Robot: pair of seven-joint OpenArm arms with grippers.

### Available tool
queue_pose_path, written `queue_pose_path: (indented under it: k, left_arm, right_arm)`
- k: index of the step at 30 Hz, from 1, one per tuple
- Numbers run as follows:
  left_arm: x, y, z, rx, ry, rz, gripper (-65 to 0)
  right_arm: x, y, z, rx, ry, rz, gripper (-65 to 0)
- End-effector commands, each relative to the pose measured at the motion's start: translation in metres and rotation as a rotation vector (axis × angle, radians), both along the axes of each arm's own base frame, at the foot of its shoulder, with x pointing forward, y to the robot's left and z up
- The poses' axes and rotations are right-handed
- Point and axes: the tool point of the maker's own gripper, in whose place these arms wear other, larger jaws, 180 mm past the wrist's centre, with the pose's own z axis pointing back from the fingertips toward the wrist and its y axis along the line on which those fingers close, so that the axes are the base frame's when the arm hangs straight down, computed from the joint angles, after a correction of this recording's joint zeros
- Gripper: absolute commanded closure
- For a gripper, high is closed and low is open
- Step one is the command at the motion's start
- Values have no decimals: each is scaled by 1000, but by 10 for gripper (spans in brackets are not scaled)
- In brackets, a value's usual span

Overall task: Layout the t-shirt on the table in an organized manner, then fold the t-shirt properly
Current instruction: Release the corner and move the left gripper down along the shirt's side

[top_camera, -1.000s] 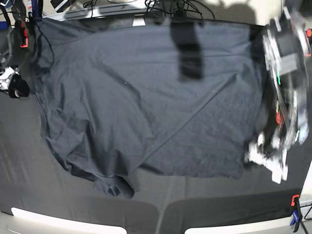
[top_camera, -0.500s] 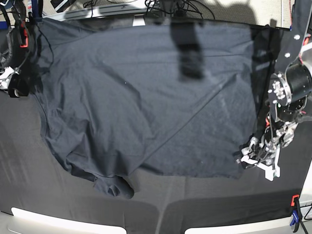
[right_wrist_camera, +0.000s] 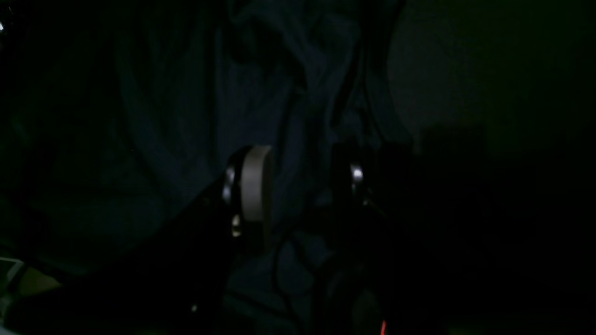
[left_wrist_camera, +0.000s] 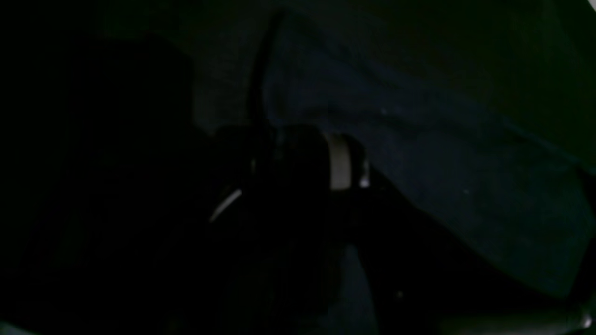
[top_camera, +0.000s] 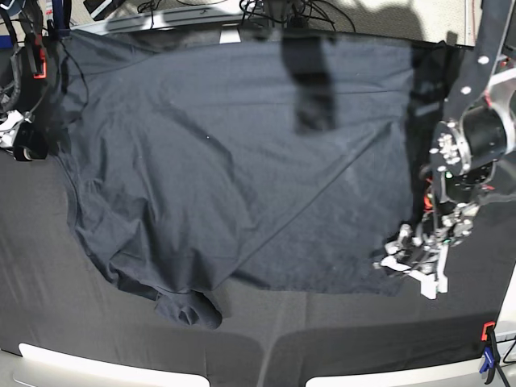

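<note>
T-shirt (top_camera: 242, 161): soft, limp, light; grab hem corner beside left gripper (top_camera: 411, 262), whose jaw state is unclear. Right gripper (right_wrist_camera: 298, 186) jaws parted.

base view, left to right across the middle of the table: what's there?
right gripper at the left edge → t-shirt → left gripper at the shirt's lower right corner → bare strip of table → red and blue clamp near the front right corner.

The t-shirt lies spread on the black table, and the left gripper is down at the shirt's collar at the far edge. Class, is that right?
Not quite. The t-shirt does lie spread on the table, but the left gripper is at the shirt's near corner on the base view's right, not at its far edge. The base view shows it.
</note>
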Motion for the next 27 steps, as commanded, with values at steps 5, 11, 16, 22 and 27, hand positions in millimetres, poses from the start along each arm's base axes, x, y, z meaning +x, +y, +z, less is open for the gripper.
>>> queue_pose_path:
  k: [5, 11, 16, 22, 27]
  left_arm:
    - [15, -9, 23, -27, -58, -34, -111]
    - [21, 6, 32, -13, -114, 5, 0]
    - [25, 59, 39, 93, -140, 168, 0]
    - [25, 107, 57, 159, -192, 249, 0]
    - [24, 131, 69, 190, -230, 287, 0]
  right_arm:
    - [7, -1, 16, -19, -50, 24, -206]
    - [7, -1, 16, -19, -50, 24, -206]
    - [7, -1, 16, -19, -50, 24, -206]
    - [7, -1, 16, -19, -49, 24, -206]
    - [7, -1, 16, -19, -49, 24, -206]
